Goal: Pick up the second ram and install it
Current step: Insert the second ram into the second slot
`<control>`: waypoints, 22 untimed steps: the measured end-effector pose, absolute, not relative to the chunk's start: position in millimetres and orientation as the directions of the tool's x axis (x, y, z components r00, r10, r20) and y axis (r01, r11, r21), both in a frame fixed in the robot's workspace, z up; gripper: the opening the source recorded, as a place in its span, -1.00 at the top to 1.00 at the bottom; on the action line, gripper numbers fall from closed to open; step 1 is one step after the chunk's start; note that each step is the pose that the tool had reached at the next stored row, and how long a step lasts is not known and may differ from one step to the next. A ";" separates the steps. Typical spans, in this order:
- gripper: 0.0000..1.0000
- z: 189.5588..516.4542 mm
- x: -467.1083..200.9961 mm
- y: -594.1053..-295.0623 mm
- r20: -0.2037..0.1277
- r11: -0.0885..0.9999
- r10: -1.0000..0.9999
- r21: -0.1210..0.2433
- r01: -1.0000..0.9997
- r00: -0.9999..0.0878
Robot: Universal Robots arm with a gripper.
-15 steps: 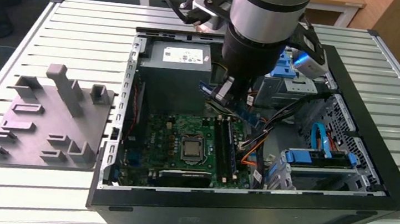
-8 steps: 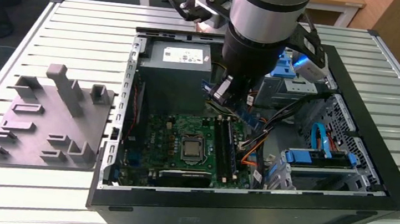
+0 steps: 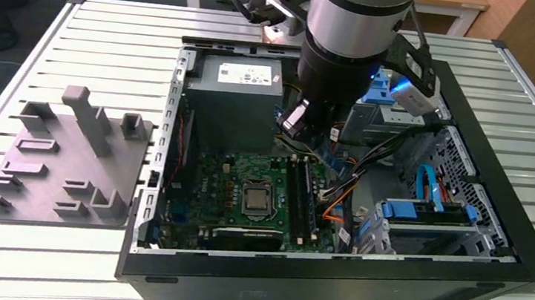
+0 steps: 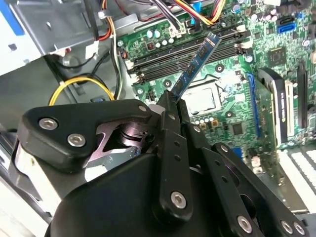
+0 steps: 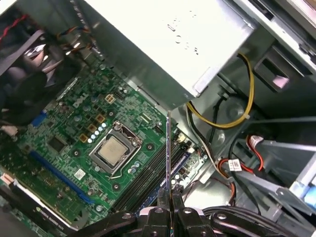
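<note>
Arm (image 3: 355, 25) reaches steeply down into the open case (image 3: 496, 241), with the wrist low over the motherboard (image 3: 234, 184). The jaws are pinching the ram (image 4: 194, 65) by one end. The thin blue board juts out from them, held above the black memory slots (image 4: 163, 53) and not seated. In the first wrist view the ram (image 5: 168, 153) shows edge-on as a fine line over the slots.

The power supply (image 3: 238, 95), a grey metal box, stands close beside the wrist. A yellow cable (image 5: 252, 94) and a coloured wire bundle (image 3: 354, 178) lie near the slots. The CPU (image 5: 112, 150), with a square metal lid, sits just beside them.

A grey moulded tray (image 3: 46, 171) with upright posts rests on the slatted desk (image 3: 110, 36), at the exterior view's left of the case.
</note>
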State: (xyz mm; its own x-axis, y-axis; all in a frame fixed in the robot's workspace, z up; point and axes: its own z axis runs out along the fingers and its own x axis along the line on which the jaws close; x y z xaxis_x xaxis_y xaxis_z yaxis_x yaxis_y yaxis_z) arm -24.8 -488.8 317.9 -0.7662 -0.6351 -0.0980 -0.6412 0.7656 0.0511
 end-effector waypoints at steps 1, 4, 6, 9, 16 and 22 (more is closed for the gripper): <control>0.73 317.8 -24.8 -488.8 -0.098 0.775 -0.624 0.051 -0.630 -0.776; 0.73 317.7 -24.8 -488.8 -0.098 0.803 -0.588 0.051 -0.594 -0.803; 0.73 317.7 -24.8 -488.8 -0.098 0.820 -0.564 0.051 -0.570 -0.820; 0.73 317.6 -24.8 -488.8 -0.098 0.843 -0.530 0.051 -0.536 -0.843; 0.73 317.4 -24.8 -488.8 -0.098 0.890 -0.446 0.051 -0.452 -0.890; 0.73 317.3 -24.8 -488.8 -0.098 0.924 -0.373 0.051 -0.378 -0.923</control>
State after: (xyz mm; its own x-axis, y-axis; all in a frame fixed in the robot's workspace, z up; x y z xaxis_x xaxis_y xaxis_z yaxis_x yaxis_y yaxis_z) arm -24.8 -488.8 317.3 -0.9228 -0.3725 -0.0979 -0.3785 0.9242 0.0511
